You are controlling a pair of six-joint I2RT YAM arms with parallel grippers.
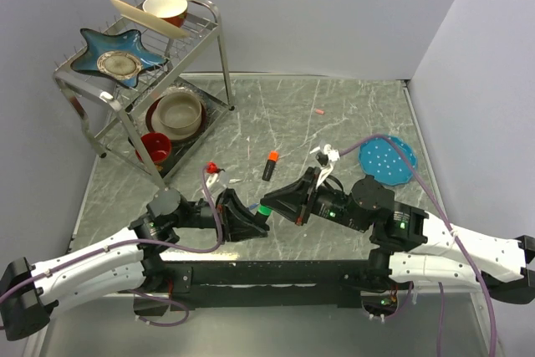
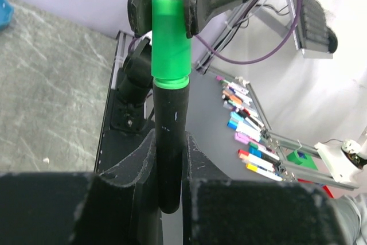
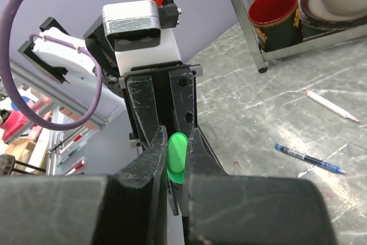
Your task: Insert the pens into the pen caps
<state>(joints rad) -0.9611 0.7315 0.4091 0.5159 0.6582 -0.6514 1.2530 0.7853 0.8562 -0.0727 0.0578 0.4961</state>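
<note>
My left gripper [image 2: 170, 148] is shut on the barrel of a stubby black marker [image 2: 170, 136], held above the table in front of the arm bases. A green cap [image 2: 170, 41] sits over the marker's tip. My right gripper [image 3: 179, 154] is shut on that green cap [image 3: 176, 156], facing the left gripper [image 1: 245, 223] nose to nose. On the table beyond them lie a second black marker with an orange cap [image 1: 270, 165], a thin blue ballpoint [image 3: 308, 159] and a white-pink stick pen [image 3: 330, 104]. A small pink cap [image 1: 318, 111] lies far back.
A wire dish rack [image 1: 224, 64] stands at the back left with bowls, a star-shaped plate and a red cup [image 3: 277, 18]. A blue perforated disc [image 1: 386, 160] lies beyond the right arm. Walls close the table on three sides.
</note>
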